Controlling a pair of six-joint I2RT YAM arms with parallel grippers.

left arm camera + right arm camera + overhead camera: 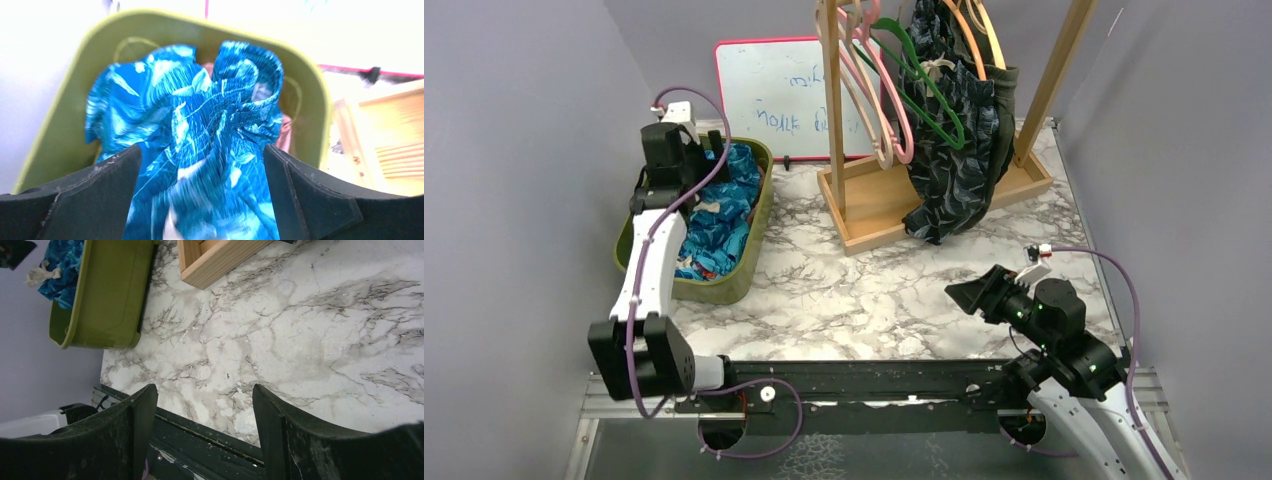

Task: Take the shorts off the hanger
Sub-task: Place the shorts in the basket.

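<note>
left pincer [201, 151] jaws wide apart over blue leaf-print shorts [200, 100] in green bin [305, 75], 10 o'clock | pink cloth [286, 134] mostly buried | right pincer [204, 388] open, empty, above tabletop [310, 330], 5 o'clock | navy shorts [954, 170] hanging at 1, hanger tops cut off

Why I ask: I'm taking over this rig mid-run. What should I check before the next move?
1. Left gripper open above the bin: ok.
2. Blue leaf-print shorts lying inside the bin: ok.
3. Right gripper open, nothing in it: ok.
4. Rack cleared of shorts: not ok, dark navy shorts hang there.
5. How they are hooked on: cannot tell.
6. Table bare between right gripper and rack: ok.
</note>
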